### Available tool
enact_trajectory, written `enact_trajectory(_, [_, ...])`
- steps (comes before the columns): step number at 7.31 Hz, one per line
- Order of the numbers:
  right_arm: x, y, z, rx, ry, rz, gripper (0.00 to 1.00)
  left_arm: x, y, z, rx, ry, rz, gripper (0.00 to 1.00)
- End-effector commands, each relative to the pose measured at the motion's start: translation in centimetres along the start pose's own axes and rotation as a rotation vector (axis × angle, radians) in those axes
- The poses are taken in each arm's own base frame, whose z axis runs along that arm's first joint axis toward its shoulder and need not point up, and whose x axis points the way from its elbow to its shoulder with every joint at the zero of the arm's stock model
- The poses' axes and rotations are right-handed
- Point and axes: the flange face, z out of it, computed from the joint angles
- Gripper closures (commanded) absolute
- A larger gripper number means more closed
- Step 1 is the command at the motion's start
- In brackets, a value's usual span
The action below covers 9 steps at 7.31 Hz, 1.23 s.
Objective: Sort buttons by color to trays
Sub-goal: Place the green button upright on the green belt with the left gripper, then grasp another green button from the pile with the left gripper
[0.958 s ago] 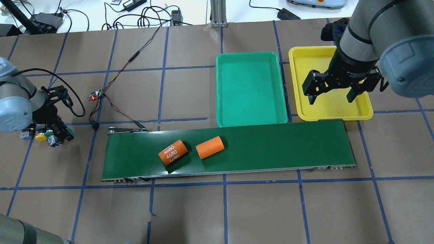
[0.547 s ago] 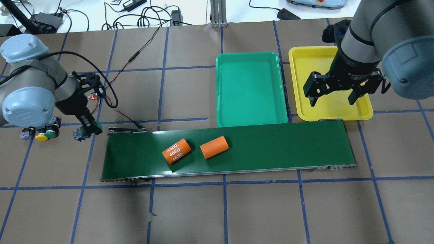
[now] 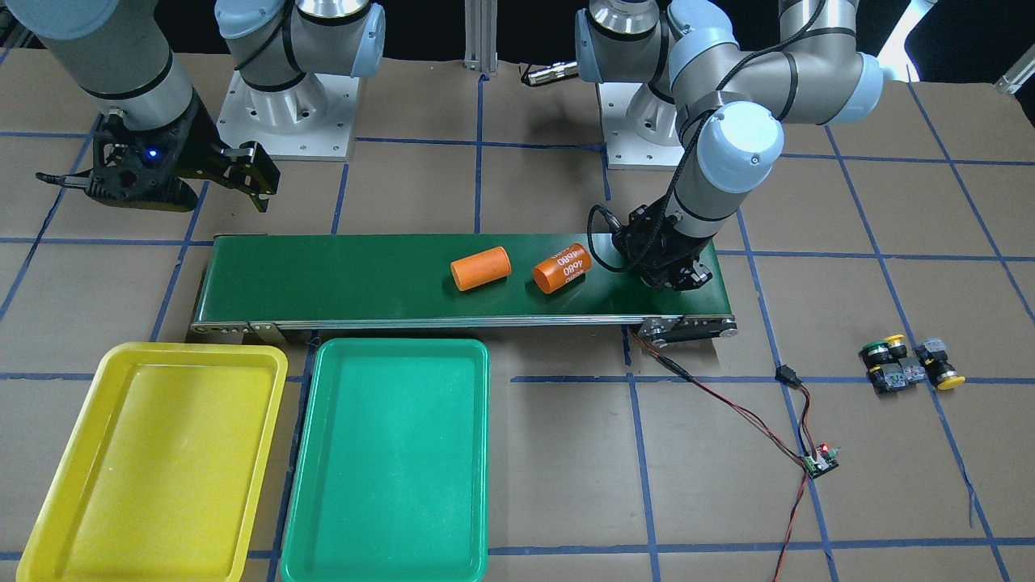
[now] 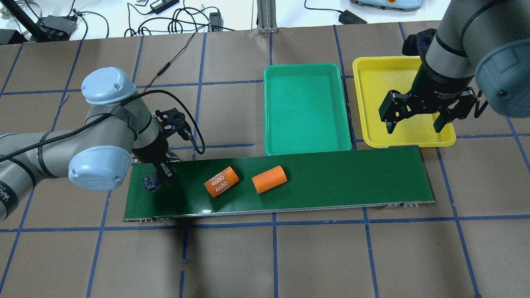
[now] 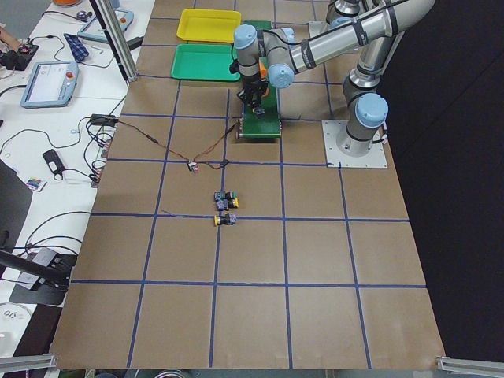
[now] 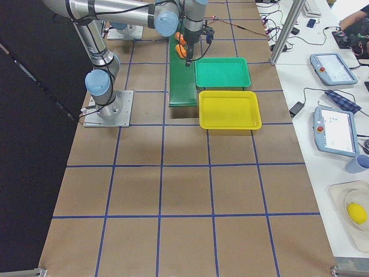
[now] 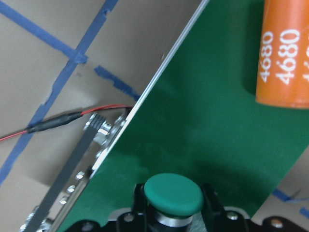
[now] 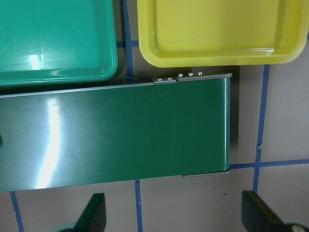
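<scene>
Green-capped button (image 7: 174, 193) shows clearly only in the left wrist view, gripped between the fingers of the left end effector (image 4: 158, 181) over one end of the conveyor belt (image 4: 331, 178); from overhead it is just a dark lump. The front-facing and left views show the other buttons (image 3: 910, 365), clustered on the worktop (image 3: 889, 242). The right end effector (image 4: 416, 119) is spread wide and empty high above the belt's other end.

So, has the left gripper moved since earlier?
Yes. The left gripper, holding a green button, moved rightward in the overhead view, from beside the conveyor belt to over its end.
</scene>
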Motion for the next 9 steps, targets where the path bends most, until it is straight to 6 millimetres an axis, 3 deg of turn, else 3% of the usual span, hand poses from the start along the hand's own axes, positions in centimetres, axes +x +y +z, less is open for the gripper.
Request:
enact_trajectory(1, [0.5, -0.3, -0.6, 0.019, 0.021, 0.020, 0.00, 0.5, 0.1, -1.4, 0.030, -0.037, -0.086, 0.00])
enact_trajectory(2, [0.6, -0.2, -0.5, 0.013, 0.028, 0.021, 0.00, -0.5, 0.9, -2.8, 0.037, -0.056, -0.114, 0.00])
enact_trajectory(3, [0.6, -0.1, -0.5, 0.009, 0.025, 0.011, 0.00, -5.0, 3.9, -4.0, 0.044, -0.049, -0.206, 0.00])
enact_trajectory(4, [0.4, -0.2, -0.4, 0.013, 0.013, 0.021, 0.00, -10.7, 8.9, -3.9, 0.041, 0.000, -0.149, 0.00])
enact_trajectory(5, [0.7, -0.3, -0.8, 0.026, 0.019, 0.015, 0.00, -13.9, 13.0, -2.8, 0.048, 0.019, 0.013, 0.00])
enact_trajectory(6, [0.6, -0.1, -0.6, 0.020, 0.024, 0.011, 0.00, -17.1, 15.8, -2.4, 0.050, 0.008, 0.068, 0.00])
enact_trajectory(7, [0.7, -0.2, -0.5, 0.017, 0.017, 0.011, 0.00, -21.8, 18.8, -1.6, 0.062, -0.065, 0.152, 0.00])
enact_trajectory(8, [0.8, -0.1, -0.2, 0.008, 0.027, 0.013, 0.00, -25.9, 20.4, -0.5, 0.060, -0.076, 0.172, 0.00])
enact_trajectory(9, [0.8, -0.2, 0.0, 0.005, 0.027, 0.015, 0.00, -29.7, 21.3, -0.9, 0.065, -0.093, -0.069, 0.00])
